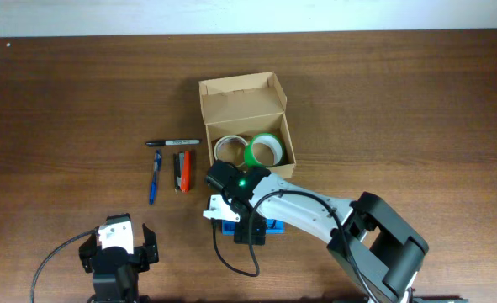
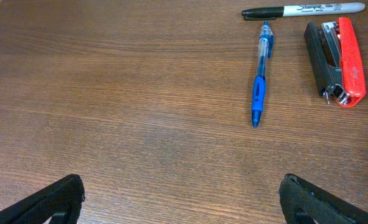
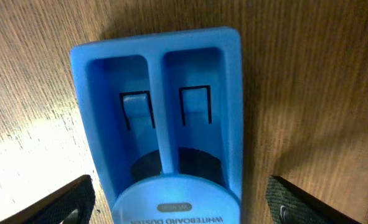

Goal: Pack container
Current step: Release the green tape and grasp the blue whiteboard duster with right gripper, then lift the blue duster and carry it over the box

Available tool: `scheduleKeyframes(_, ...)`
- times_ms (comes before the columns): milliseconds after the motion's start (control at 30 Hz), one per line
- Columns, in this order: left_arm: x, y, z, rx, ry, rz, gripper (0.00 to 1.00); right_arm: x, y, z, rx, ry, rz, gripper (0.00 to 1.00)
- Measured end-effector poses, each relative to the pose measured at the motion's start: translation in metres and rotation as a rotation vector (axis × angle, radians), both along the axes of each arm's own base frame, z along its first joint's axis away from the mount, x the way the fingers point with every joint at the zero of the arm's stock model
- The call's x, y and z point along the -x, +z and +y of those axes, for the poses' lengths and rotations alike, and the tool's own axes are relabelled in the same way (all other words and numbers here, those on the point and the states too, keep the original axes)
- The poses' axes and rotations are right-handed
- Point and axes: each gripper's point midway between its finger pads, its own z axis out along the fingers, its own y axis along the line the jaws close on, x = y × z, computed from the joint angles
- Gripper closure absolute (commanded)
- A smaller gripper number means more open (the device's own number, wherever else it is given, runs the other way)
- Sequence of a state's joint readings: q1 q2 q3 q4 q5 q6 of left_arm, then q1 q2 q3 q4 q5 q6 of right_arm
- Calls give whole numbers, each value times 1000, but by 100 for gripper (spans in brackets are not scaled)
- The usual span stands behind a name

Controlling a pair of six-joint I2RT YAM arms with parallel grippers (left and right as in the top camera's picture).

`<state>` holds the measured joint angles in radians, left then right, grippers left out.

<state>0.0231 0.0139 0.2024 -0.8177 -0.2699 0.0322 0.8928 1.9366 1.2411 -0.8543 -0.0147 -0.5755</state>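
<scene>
Brown wooden bench [image 1: 63, 101] under me. The container [image 1: 240, 101] sits mid-bench, lid open, tape rolls [image 1: 251, 155] inside. My right tool [image 3: 184, 200] hovers just this side of it, fingers apart, straddling the blue duster [image 3: 165, 112] across its short width. Left tool [image 2: 184, 202], also apart, sits farther off.

Marker [image 1: 172, 142] lies crosswise; below it, pen [image 1: 155, 178] and stapler [image 1: 182, 171] side by side. Blue duster [image 3: 165, 124] flat on counter [image 1: 63, 101].
</scene>
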Motion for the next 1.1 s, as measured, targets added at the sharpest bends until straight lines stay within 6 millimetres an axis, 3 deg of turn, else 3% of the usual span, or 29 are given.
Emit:
scheduleKeyframes(100,0,0,0,0,0,0,0,1,-7,-2,19,-2,9,33)
scheduleKeyframes(200,0,0,0,0,0,0,0,-2,-7,-2,19,-2,-4,57)
scheduleKeyframes(267,0,0,0,0,0,0,0,-3,-7,-2,20,-4,-7,66)
scheduleKeyframes(500,0,0,0,0,0,0,0,5,-3,-12,72,-2,35,71)
scheduleKeyframes(633,0,0,0,0,0,0,0,9,10,-16,115,-3,75,71)
scheduleKeyframes(1100,0,0,0,0,0,-1,0,-17,125,34,-34,-15,37,71)
